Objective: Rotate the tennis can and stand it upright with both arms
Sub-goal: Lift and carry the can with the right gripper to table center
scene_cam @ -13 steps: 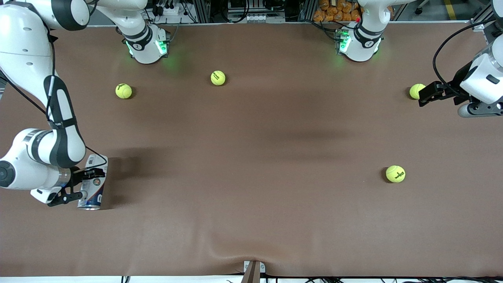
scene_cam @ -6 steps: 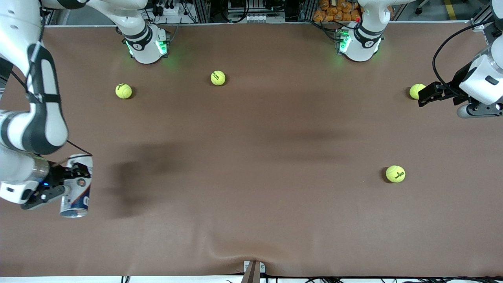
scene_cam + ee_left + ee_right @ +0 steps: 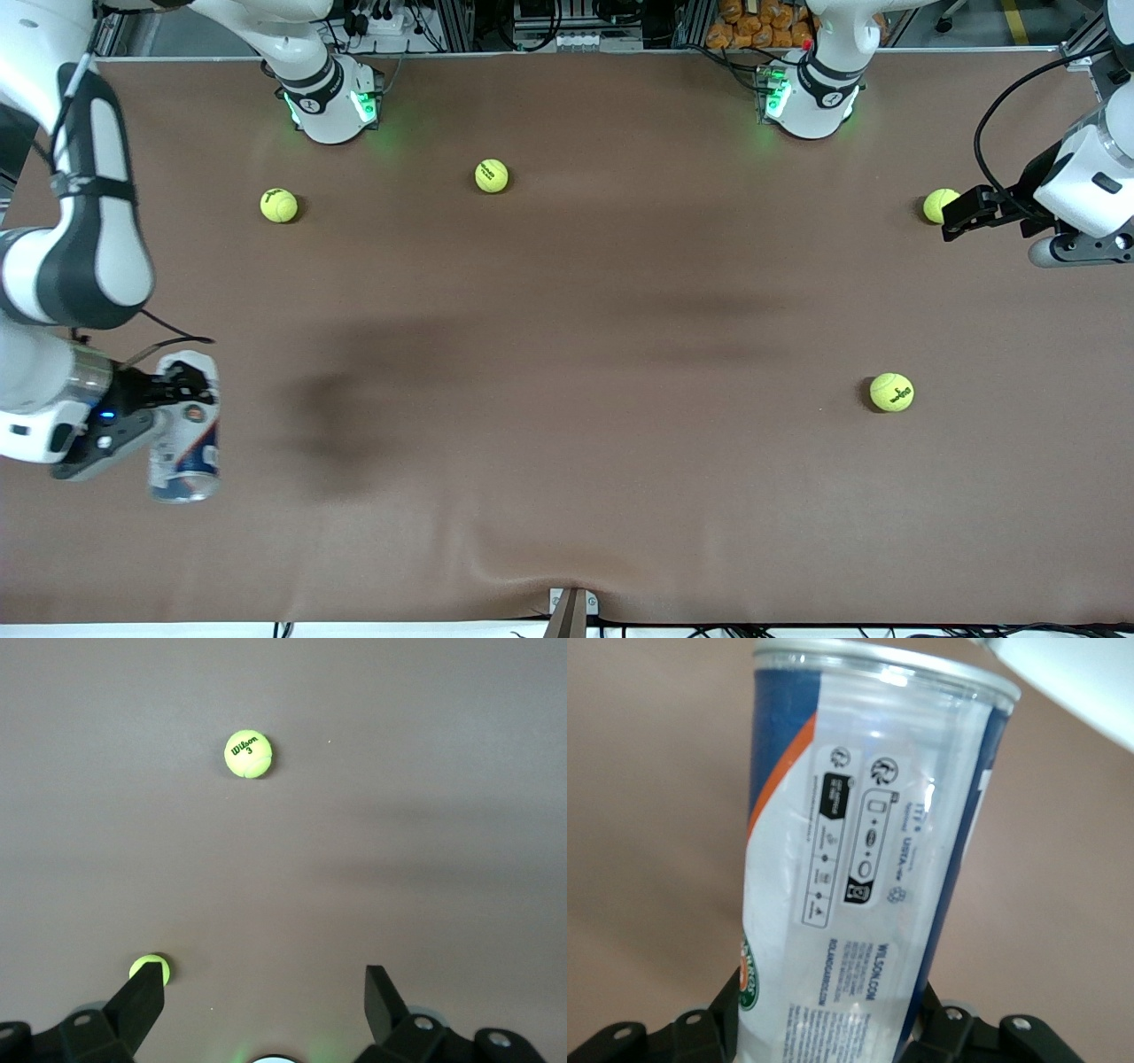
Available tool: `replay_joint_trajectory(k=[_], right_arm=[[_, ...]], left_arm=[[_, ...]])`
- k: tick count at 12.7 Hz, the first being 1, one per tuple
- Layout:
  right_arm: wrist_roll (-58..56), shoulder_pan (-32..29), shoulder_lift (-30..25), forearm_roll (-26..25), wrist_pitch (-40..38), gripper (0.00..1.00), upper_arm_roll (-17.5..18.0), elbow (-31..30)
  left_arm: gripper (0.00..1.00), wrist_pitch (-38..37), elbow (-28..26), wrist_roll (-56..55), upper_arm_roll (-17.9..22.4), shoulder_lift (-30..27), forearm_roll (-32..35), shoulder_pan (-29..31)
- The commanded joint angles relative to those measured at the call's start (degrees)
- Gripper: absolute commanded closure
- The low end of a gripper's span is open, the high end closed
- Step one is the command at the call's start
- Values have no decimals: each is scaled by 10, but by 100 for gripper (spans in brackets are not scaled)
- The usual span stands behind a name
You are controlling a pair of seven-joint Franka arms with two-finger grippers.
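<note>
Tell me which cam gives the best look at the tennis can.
The right wrist view: the tennis can fills it, label and silver rim legible, gripped by the right claw. The front view shows the can small at the right arm's end of the table, partly covered by the claw. The left wrist view shows none of it.

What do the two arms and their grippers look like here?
Both arms are glossy white with black joint bands and loose black cables; each base glows green. The right arm ends in a silver wrist ring with a small blue light. The right gripper and the left gripper have matte black fingers.
</note>
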Motion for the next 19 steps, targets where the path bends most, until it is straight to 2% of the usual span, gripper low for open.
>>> replay_joint_trajectory(k=[1,4,7,11,13,16,18,19], right_arm=[[1,47,6,-5,6,27,24,27],[-4,136,6,-13,36,26,24,27],[-6,218,9,-87,37,25,24,24],[-8,279,31,-95,37,25,24,10],[-12,316,47,-106,70,25,24,4],[-54,367,66,-174,110,25,24,-6],[-54,383,86,-221,116,25,24,-12],[-57,388,86,-238,116,24,24,-33]], left_arm=[[0,6,-5,4,-4,-5,-7,7],[0,6,-6,4,-3,-5,-7,7],[0,12,-12,4,-4,-6,-7,7],[0,12,-14,4,-4,-6,-7,6],[0,12,-15,3,-4,-6,-9,7],[0,22,-28,4,0,-5,-55,23],[0,24,-38,4,0,-4,-61,25],[0,23,-41,4,0,-3,-62,25]])
